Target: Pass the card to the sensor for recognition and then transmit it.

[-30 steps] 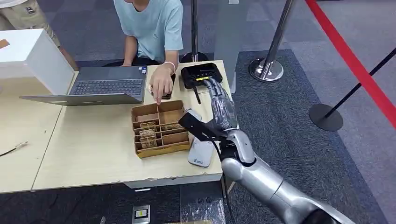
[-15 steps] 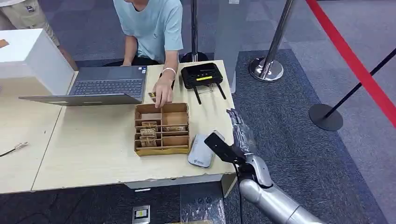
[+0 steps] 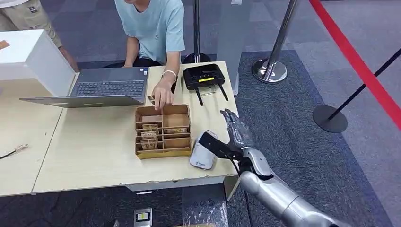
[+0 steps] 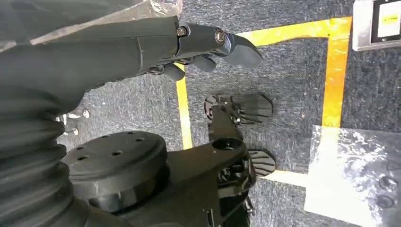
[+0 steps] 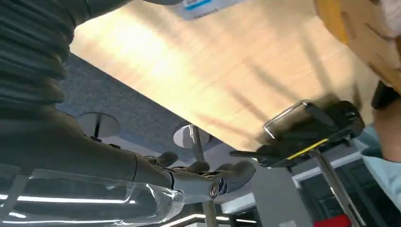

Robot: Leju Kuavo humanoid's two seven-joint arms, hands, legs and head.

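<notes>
Head view: the right hand hovers empty, fingers extended, past the table's right edge, near the grey sensor. A person's hand holds a card behind the cardboard tray.

Left wrist view: the left hand hangs loose over carpet, holding nothing.

Right wrist view: the fingers hold nothing; judging by this, the pass is done or not begun.

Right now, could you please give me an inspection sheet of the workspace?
Surface: light wooden table, front edge chipped.
Job's things: black sensor at the far edge; cards in a cardboard tray.
Clutter: open laptop, white box, grey device beside the tray.
Hands: right hand over the table's right edge, holding nothing; left hand hangs above the floor, holding nothing.
Cables: thin one at the table's left edge.
Surroundings: seated person with a hand by the tray; stanchions; red barrier tape.
</notes>
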